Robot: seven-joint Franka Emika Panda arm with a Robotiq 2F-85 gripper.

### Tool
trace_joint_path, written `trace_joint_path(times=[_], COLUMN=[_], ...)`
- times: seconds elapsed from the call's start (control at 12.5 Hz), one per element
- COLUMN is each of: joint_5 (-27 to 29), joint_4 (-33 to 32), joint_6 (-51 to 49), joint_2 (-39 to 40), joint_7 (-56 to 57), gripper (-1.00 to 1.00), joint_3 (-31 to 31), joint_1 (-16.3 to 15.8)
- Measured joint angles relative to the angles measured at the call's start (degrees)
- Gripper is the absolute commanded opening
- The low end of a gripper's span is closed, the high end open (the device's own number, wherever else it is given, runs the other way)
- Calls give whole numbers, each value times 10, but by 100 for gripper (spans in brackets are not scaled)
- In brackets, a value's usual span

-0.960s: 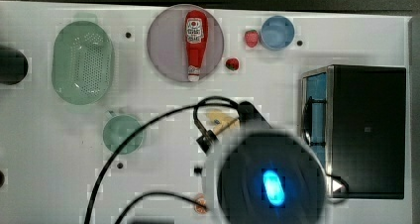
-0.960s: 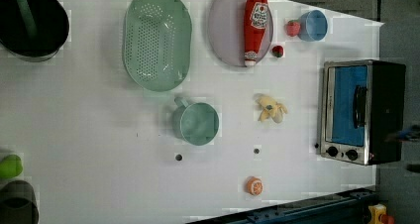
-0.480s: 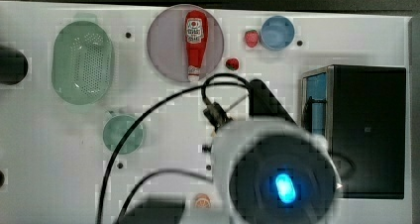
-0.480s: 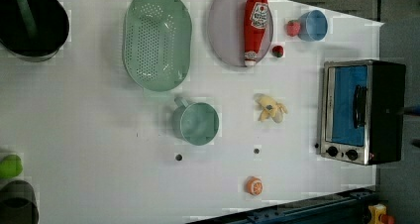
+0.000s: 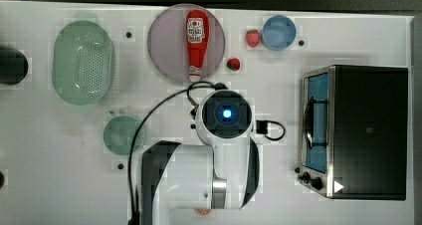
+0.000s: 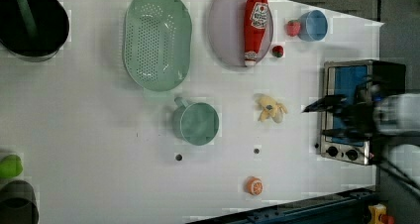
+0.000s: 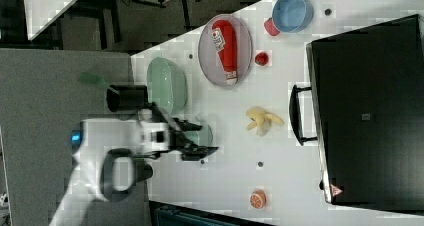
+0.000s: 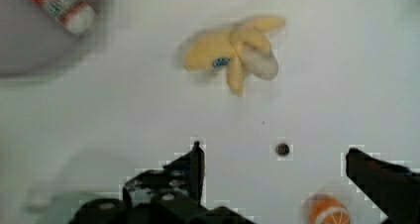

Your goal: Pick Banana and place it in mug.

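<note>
The banana (image 6: 271,108), small, pale yellow and partly peeled, lies on the white table between the mug and the toaster oven, also seen as banana (image 7: 262,120) and banana (image 8: 233,53). The teal mug (image 6: 196,124) stands upright to the left view's left of it, and shows as mug (image 5: 123,134) from above. My gripper (image 8: 275,159) hangs above the table, open wide, nothing between its fingers; the banana lies ahead of the fingertips, untouched. The same gripper (image 6: 329,119) shows high up at the left view's right. In the top view my wrist covers the banana.
A toaster oven (image 5: 356,130) stands at the top view's right. A green colander (image 6: 157,38), a plate (image 6: 225,30) bearing a ketchup bottle (image 6: 255,28), a blue cup (image 6: 312,25) and two strawberries lie at the far side. An orange slice (image 6: 254,185) sits near the front edge.
My arm has swung toward the top view's top and left, over the banana's place. In the left view the gripper has come in from the right edge. Nothing on the table moved.
</note>
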State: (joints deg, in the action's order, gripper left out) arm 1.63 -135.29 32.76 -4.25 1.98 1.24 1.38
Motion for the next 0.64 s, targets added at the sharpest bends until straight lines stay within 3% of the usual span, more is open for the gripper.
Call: trace_joint_path(times=[0.64], joint_5=[-19], joint_4=[-31], joint_6=[165], joint_2=[121], joint_7=[104], gripper=[100], joint_3=[-9], joint_1=[-3])
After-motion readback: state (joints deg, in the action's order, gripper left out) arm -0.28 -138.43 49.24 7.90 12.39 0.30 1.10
